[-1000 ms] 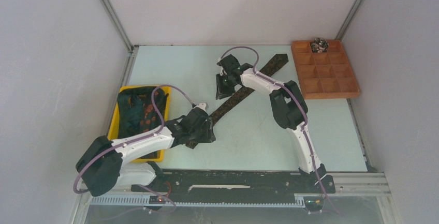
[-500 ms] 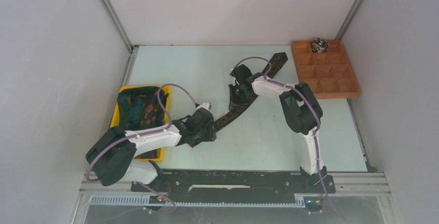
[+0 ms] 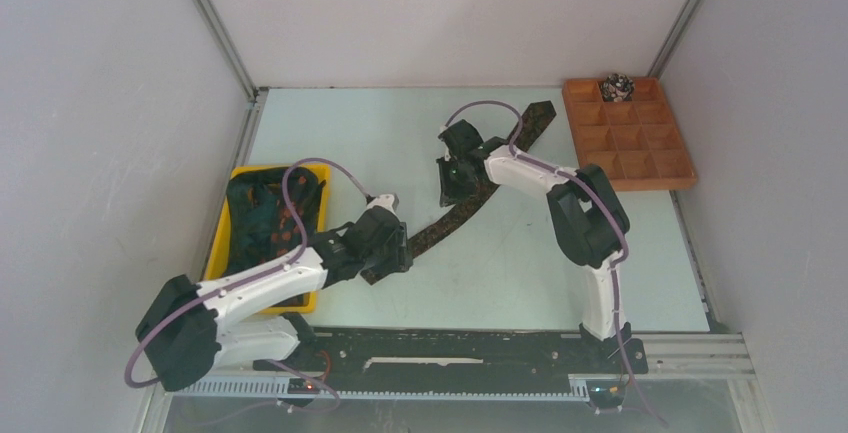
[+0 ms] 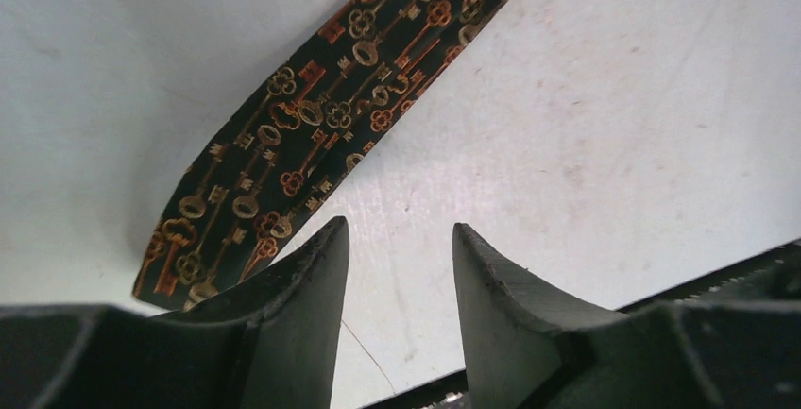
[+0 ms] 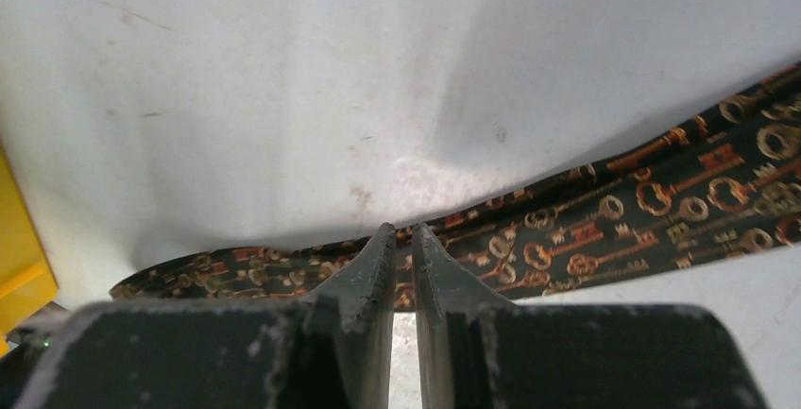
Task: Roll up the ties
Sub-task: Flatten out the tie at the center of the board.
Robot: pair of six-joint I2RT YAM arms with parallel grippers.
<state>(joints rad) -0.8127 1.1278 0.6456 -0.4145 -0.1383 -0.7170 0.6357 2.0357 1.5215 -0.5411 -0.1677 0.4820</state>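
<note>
Pale table carries a curved tie. Left gripper, spread, is over bare table beside its near tip. Right gripper, fingers nearly together, sits midway.

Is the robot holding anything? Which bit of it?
The right gripper seems to pinch the tie at its edge, about midway along. The left gripper holds nothing.

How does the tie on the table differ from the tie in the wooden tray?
The table tie lies unrolled in a long, curved strip; the tray tie is a small tight coil. The table tie stretches across the table; the tray tie sits in a back-row compartment of the wooden tray. Both are patterned fabric.
</note>
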